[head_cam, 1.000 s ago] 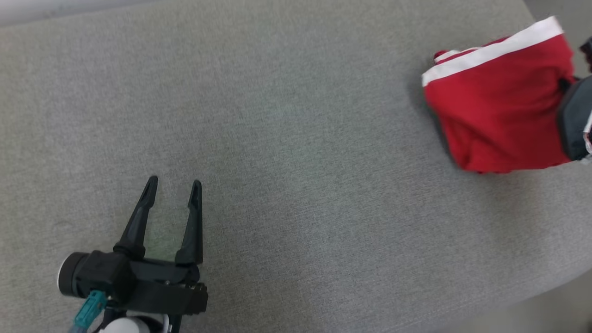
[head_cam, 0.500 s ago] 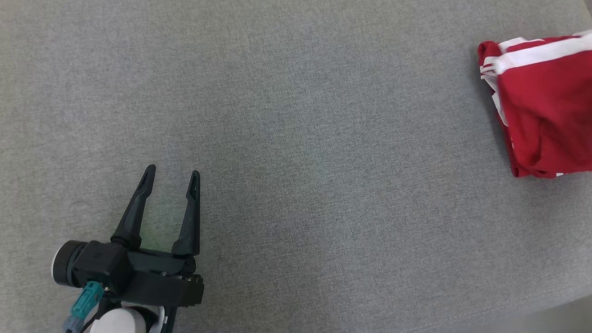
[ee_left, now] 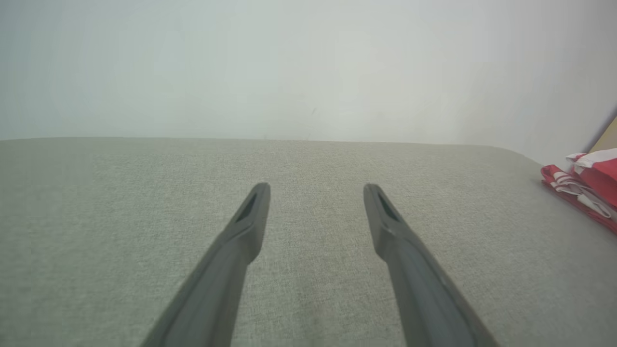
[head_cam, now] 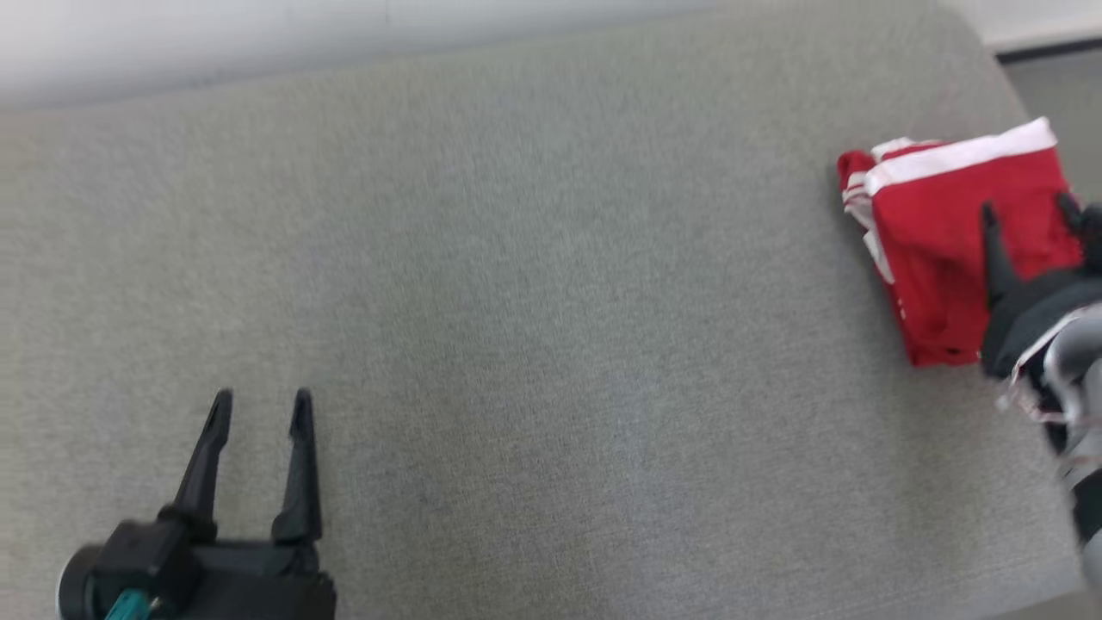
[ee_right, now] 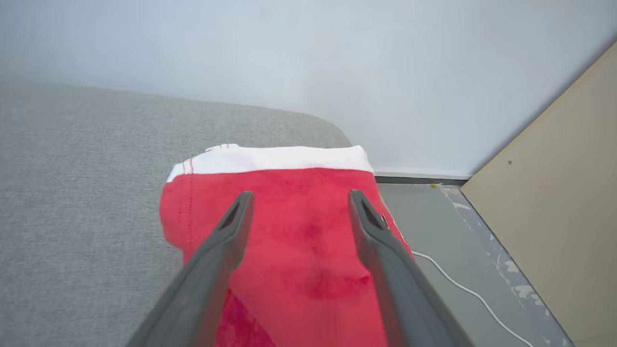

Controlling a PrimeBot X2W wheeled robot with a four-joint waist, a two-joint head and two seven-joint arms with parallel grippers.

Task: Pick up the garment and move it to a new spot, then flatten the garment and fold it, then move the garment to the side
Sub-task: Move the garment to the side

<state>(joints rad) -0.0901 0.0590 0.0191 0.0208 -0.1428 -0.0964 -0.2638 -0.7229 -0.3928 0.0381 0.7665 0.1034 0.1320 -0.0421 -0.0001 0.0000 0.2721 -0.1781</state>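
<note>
Red garment w/ a white band sits folded at the far right corner of the grey cushion, pretty much at the cushion's right edge, floor just past it. Right gripper is directly over it, fingers apart, nothing pinched btwn them. On the wrist cam the red cloth lies under and btwn both fingers, tips pointing at the white band, which runs crosswise to them along the side nearest the cushion's back edge. Can't tell if the fingers touch the cloth or hang just above it.

Left gripper is way over at the cushion's near left part, fingers also apart, empty, garment well off to its right. So the right arm is the close one by far. Imo the garment looks folded and parked at the side, so prob the tail end of the task. Next I'd guess the right arm lifts straight off w/o dragging a layer loose, since the bundle sits so near the cushion's edge.
</note>
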